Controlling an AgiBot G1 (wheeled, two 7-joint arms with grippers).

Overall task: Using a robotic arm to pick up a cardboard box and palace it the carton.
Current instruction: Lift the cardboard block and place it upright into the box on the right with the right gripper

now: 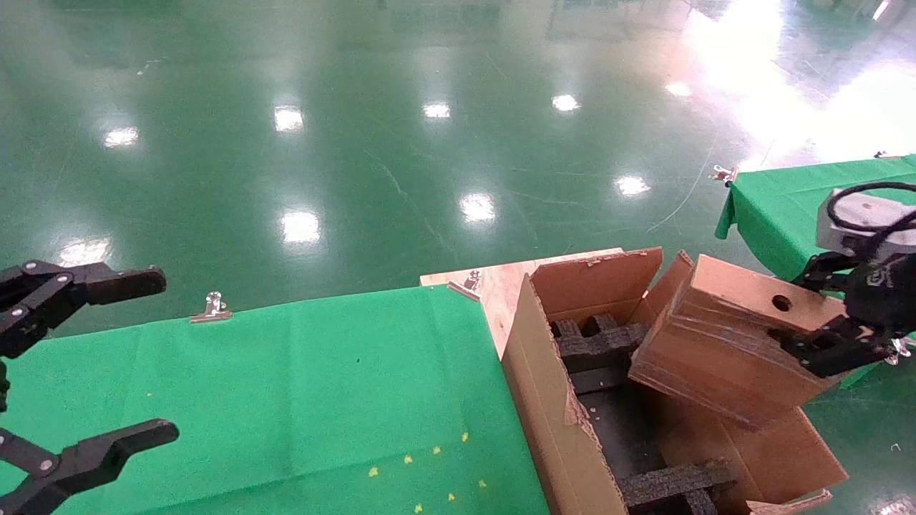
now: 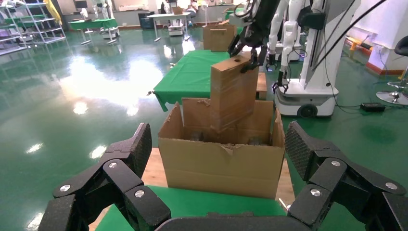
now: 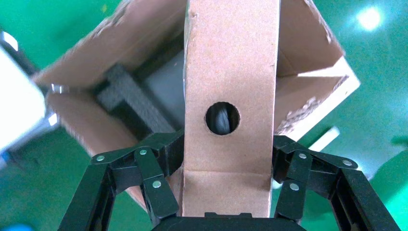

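Observation:
My right gripper [image 1: 798,311] is shut on the cardboard box [image 1: 723,336], a small brown box with a round hole and glossy tape. The box hangs tilted, its lower end dipping into the open top of the carton [image 1: 544,386]. Black foam inserts [image 1: 594,343] line the carton's inside. In the right wrist view the fingers [image 3: 163,144] clamp both sides of the cardboard box [image 3: 231,62] just below its hole, with the carton [image 3: 308,91] beneath. The left wrist view shows the cardboard box [image 2: 233,91] above the carton [image 2: 223,163]. My left gripper [image 1: 147,357] stands open and empty over the green table, far left.
The carton stands on a wooden board [image 1: 501,282] at the right end of the green-clothed table [image 1: 286,400]. A second green table [image 1: 780,207] lies behind my right arm. Metal clips [image 1: 212,309] hold the cloth. A white robot base [image 2: 308,101] stands on the floor beyond.

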